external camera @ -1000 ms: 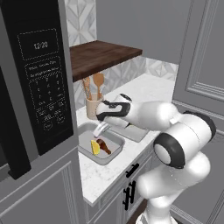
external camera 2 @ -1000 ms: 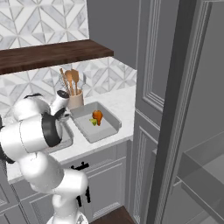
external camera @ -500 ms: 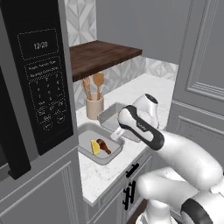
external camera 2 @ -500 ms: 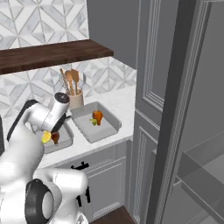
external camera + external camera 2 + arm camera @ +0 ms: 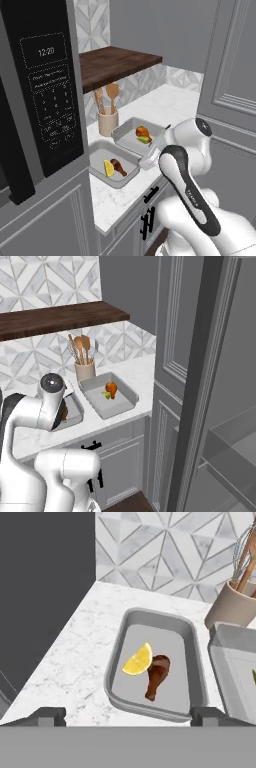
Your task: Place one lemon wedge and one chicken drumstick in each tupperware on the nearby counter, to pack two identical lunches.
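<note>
White arm (image 5: 187, 185) swung aside, seemingly

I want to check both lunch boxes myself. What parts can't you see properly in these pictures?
- Right base view: the near tupperware is mostly hidden behind the robot's arm, so its food cannot be checked there.
- Hand view: the far tupperware is cut off by the picture's right edge; just a green sliver of its food shows.
- Left base view: the green wedge beside the orange drumstick is too small to show its shape.
</note>
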You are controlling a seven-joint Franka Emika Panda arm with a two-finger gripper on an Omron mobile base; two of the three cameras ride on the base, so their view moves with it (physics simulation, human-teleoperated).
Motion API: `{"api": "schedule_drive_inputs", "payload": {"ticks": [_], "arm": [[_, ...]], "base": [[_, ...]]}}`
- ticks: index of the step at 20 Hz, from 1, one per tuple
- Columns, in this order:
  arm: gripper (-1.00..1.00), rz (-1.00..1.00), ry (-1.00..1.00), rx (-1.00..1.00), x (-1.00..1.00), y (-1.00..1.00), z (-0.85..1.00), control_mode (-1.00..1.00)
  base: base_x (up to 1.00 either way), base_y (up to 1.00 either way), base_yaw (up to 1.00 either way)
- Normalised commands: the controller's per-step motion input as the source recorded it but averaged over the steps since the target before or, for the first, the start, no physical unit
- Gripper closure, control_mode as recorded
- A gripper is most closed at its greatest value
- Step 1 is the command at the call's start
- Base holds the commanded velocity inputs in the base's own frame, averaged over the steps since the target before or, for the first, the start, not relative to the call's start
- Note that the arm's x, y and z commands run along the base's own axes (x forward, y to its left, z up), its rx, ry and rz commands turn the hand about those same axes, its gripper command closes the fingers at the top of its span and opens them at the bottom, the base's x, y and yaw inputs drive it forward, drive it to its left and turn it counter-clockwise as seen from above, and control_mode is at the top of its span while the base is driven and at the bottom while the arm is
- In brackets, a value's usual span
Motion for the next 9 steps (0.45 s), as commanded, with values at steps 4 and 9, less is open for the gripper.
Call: {"api": "schedule_drive_inputs", "payload": {"ticks": [4, 9], "arm": [[-1.0, 0.0, -0.09, 0.08, -0.32, -0.32, 0.02, -1.0], [-1.0, 0.0, -0.05, 0.08, -0.35, -0.4, 0.0, -1.0]], "base": [[0.0, 0.0, 0.0], [0.0, 0.0, 0.0]]}}
